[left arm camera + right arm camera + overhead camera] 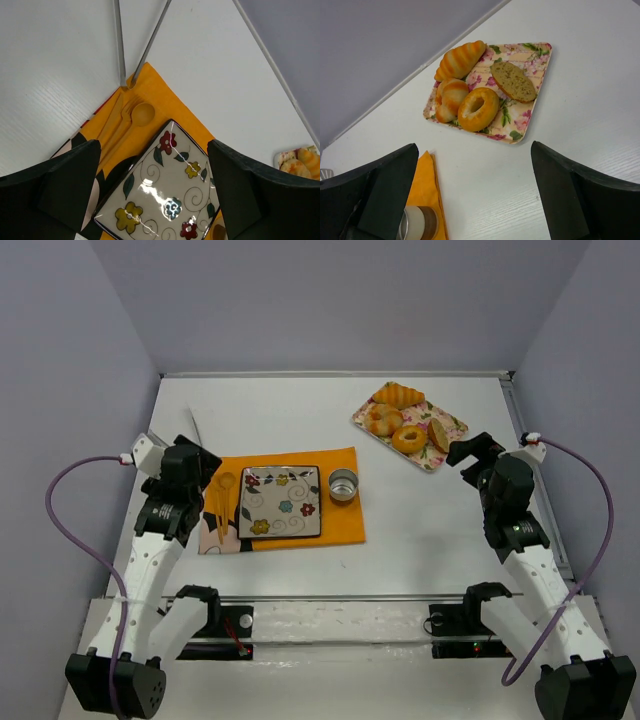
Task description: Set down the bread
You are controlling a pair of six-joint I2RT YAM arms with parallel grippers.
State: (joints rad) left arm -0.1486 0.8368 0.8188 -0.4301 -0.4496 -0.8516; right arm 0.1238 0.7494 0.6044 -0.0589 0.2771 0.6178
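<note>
- Well, only your right wrist camera shows the bread clearly: a flat oval slice with a speckled face. It lies on the flowered tray, just beside the glossy ring doughnut.
- Your right gripper hangs near that tray, its fingers wide apart and holding nothing.
- Your left wrist camera shows a wooden spoon on the orange mat, beside a shiny square plate.
- Your left gripper is spread wide too, and holds nothing.
</note>
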